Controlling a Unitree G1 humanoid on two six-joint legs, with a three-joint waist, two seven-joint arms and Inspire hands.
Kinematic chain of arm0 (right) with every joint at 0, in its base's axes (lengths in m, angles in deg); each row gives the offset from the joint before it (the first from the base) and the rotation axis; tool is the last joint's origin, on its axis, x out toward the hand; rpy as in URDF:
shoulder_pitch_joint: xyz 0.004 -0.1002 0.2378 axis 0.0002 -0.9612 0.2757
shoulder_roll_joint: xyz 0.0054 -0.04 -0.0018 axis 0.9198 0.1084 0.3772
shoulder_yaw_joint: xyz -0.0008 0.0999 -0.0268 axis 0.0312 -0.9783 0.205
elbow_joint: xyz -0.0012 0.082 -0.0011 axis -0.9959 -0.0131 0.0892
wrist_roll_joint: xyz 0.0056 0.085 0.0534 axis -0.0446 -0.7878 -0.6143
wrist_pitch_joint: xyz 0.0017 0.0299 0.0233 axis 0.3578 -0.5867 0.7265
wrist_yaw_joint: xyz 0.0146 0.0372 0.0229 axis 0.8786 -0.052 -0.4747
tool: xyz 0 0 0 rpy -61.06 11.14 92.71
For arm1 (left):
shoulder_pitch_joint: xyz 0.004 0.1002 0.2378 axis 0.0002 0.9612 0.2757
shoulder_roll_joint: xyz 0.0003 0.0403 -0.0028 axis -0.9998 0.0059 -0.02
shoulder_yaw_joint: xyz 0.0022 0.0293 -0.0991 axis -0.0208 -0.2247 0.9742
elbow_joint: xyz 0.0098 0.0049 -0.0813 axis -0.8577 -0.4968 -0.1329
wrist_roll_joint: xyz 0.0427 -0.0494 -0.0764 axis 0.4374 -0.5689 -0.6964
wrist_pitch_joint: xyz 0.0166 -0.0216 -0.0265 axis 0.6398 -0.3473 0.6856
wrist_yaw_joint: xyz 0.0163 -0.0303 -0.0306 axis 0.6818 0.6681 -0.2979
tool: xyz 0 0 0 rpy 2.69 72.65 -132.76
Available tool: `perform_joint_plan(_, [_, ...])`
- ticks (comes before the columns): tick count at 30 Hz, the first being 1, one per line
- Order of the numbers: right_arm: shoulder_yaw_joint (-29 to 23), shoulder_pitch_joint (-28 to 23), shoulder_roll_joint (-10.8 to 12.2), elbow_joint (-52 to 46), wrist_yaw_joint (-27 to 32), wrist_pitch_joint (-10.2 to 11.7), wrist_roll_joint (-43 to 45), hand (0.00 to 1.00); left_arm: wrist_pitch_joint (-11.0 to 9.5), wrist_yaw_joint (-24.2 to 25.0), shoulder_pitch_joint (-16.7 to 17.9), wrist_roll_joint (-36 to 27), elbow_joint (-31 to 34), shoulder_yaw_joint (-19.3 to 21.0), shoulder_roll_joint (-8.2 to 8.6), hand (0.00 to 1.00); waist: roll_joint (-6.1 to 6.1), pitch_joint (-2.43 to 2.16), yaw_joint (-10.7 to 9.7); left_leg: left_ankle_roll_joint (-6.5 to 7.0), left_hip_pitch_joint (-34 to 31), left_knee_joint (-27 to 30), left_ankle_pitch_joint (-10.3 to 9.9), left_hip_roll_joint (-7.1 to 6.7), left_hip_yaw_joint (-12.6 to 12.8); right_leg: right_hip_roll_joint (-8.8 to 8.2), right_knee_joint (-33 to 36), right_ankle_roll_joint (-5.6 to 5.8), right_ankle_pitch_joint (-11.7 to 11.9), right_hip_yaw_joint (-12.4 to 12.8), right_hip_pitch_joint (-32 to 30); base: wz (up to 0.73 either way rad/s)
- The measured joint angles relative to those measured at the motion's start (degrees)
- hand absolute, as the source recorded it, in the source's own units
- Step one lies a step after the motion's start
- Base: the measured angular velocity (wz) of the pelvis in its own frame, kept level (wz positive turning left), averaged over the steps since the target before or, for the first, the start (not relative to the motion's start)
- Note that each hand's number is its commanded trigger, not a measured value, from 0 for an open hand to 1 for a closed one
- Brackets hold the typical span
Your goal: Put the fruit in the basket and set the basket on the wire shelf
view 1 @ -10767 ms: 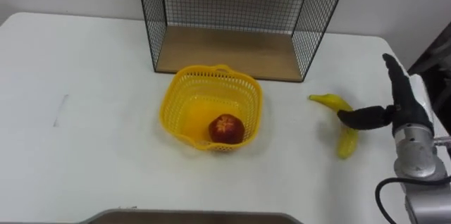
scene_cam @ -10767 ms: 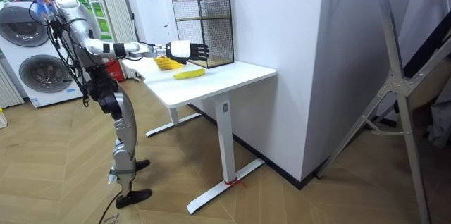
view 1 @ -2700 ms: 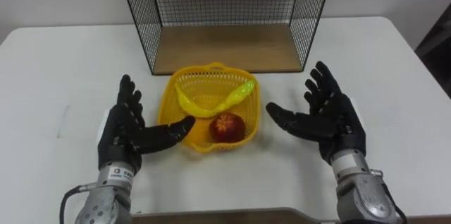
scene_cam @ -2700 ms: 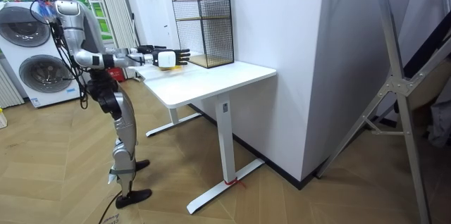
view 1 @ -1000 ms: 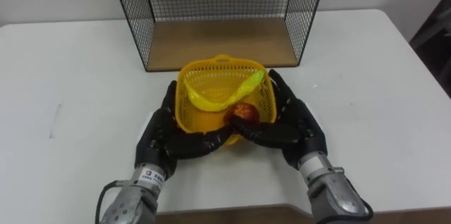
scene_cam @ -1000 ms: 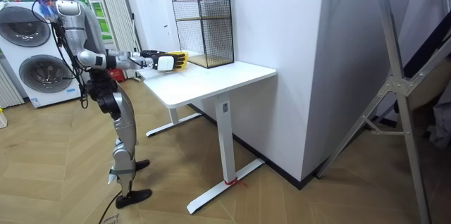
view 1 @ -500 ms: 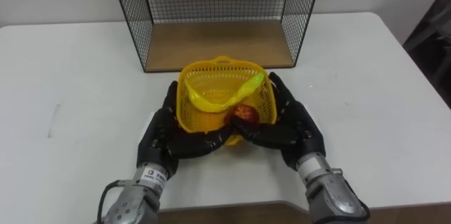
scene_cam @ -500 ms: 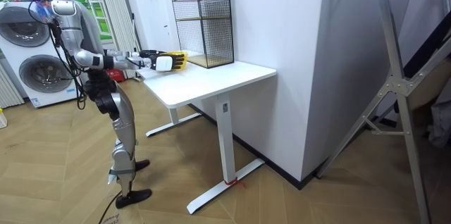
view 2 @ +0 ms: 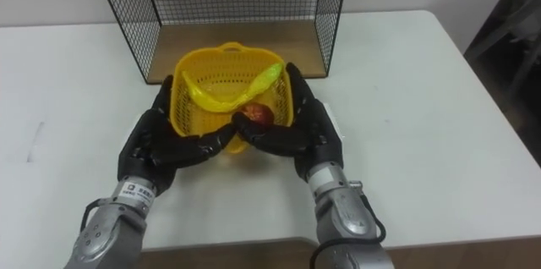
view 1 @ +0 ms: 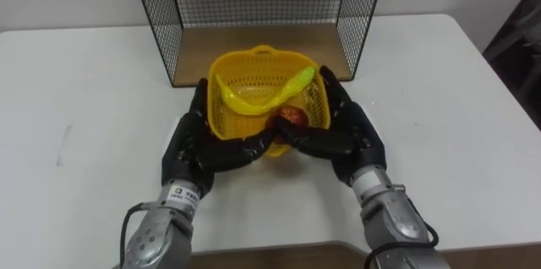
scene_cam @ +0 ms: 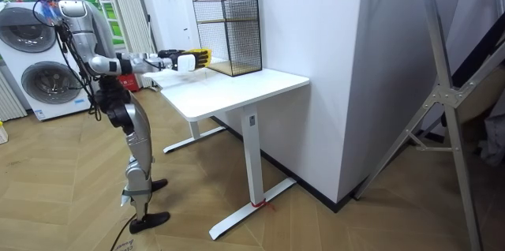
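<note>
Fingers straight, left hand and right hand press the basket from both sides at frame centre, banana and apple inside, below the shelf.

At 12 o'clock the shelf stands open-fronted just beyond the basket, its wood floor bare. Its mesh side walls at 11 and 1 o'clock bound that opening, just outside the left hand and right hand flanking the basket. The table lies bare at 9 and 3 o'clock.
</note>
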Motion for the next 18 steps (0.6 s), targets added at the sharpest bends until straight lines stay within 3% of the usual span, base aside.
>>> perform_joint_plan(7, [0.4,0.1,0.0,-3.0,0.5,2.0,0.0,0.0,-1.4,-0.6,0.0,-2.1,2.5,-0.1,0.17,0.0,0.55,-0.34,0.0,0.0,0.8,-0.2,0.0,0.0,0.0,0.0,-0.1,0.0,0.0,-0.1,0.7,0.0])
perform_joint_plan(15, [0.5,0.1,0.5,-4.8,1.1,2.2,0.0,0.0,-1.6,-1.6,-0.1,-2.0,4.8,-0.1,0.19,0.0,0.49,-0.35,0.0,0.0,0.8,-0.1,0.0,0.01,-0.1,0.0,0.0,-0.01,0.0,-0.1,0.6,0.0])
perform_joint_plan(18, [0.5,0.8,0.6,-5.3,1.1,3.5,0.1,0.0,-2.2,-1.7,-0.8,-2.1,5.5,0.0,0.37,0.0,0.23,-0.31,-0.1,0.0,1.1,0.0,0.0,0.02,-0.1,0.0,-0.1,-0.01,0.0,-0.2,1.2,0.0])
